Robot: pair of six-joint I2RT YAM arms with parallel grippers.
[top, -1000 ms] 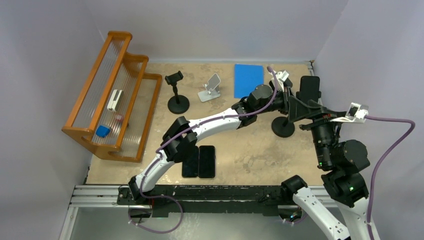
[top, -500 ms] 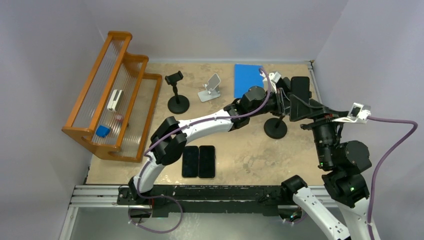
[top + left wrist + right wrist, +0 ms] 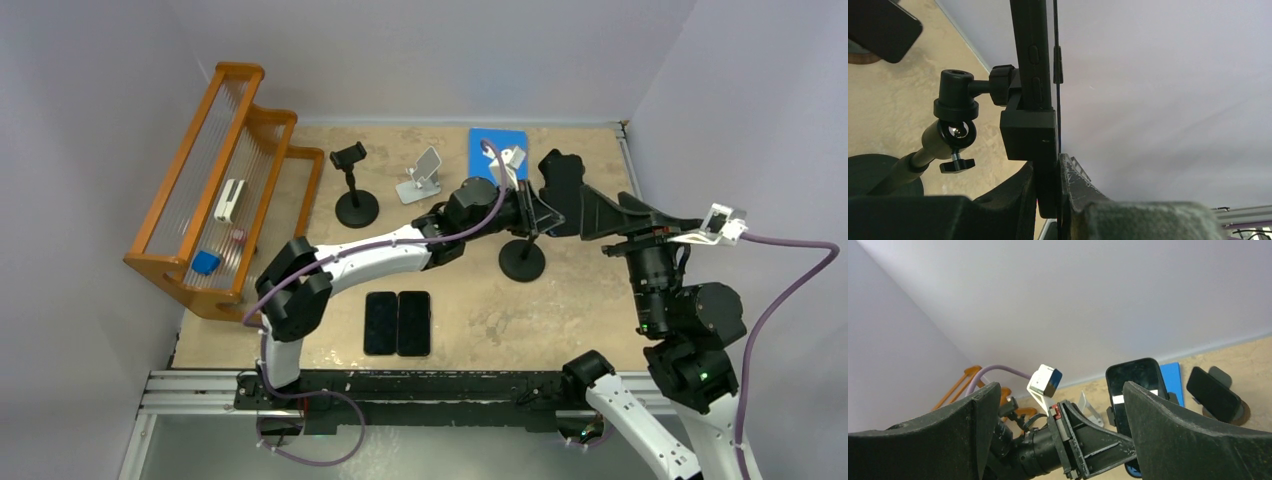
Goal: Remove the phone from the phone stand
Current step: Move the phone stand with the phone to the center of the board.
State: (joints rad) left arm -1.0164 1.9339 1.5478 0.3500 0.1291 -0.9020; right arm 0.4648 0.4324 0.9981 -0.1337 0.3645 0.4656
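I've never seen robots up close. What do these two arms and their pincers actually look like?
Both arms are white tubular links joined by chunky black joints: left arm, right arm. A purple cable trails along each to a small white camera box at the wrist. The left pincer and right pincer are matte black, with broad wedge-shaped fingers.

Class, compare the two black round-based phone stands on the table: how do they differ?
The back stand has an empty clamp; the nearer stand holds a phone. The back stand stands free; the left gripper is clamped on the nearer stand's phone. Both are black, with round bases and thin posts.
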